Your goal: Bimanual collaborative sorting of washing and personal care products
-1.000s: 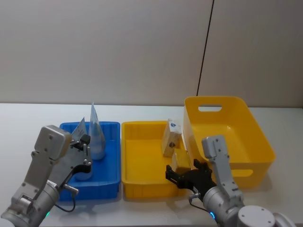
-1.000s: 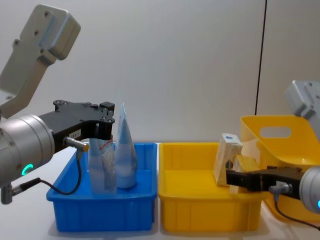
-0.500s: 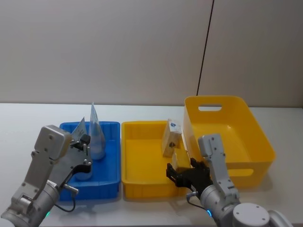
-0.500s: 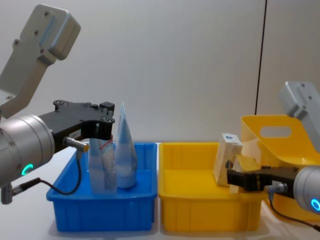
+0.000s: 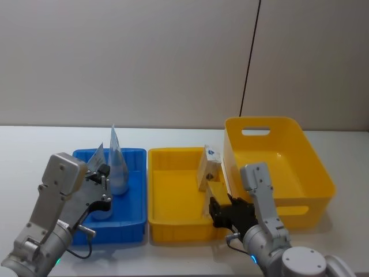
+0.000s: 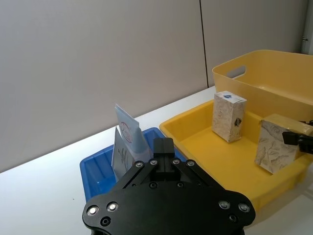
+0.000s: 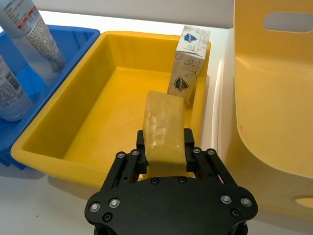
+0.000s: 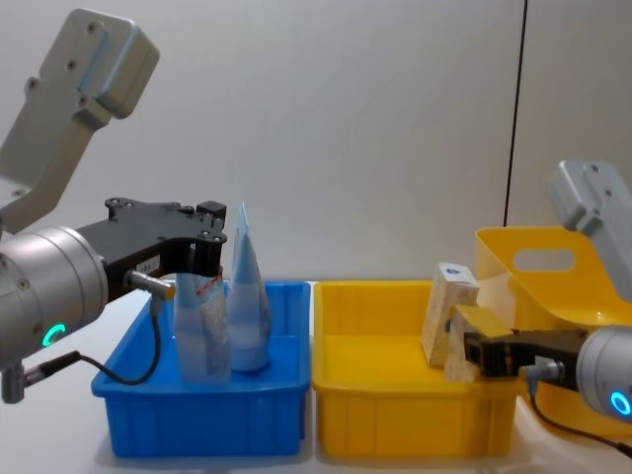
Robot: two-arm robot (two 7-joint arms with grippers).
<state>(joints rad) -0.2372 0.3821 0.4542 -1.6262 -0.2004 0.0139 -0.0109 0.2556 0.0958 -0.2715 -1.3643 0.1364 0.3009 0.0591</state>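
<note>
Right gripper (image 7: 165, 143) had just clamped on tan box (image 7: 164, 120), in yellow tray (image 5: 173, 154), by its right wall. Second box (image 5: 208, 167) just behind. Drop looked close. Left gripper (image 8: 202, 262) stayed by tubes (image 8: 247, 316) in blue tray (image 8: 197, 420); grip unclear.

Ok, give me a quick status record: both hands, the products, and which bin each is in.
left hand: over the blue bin, at the labelled tube
right hand: shut on the plain tan box, low over the yellow tray, by its right wall
tubes: labelled tube and plain tube, both standing in the blue bin
boxes: blue-marked box standing in the yellow tray's far right corner; plain tan box held
deep yellow bin: right of the yellow tray
</note>
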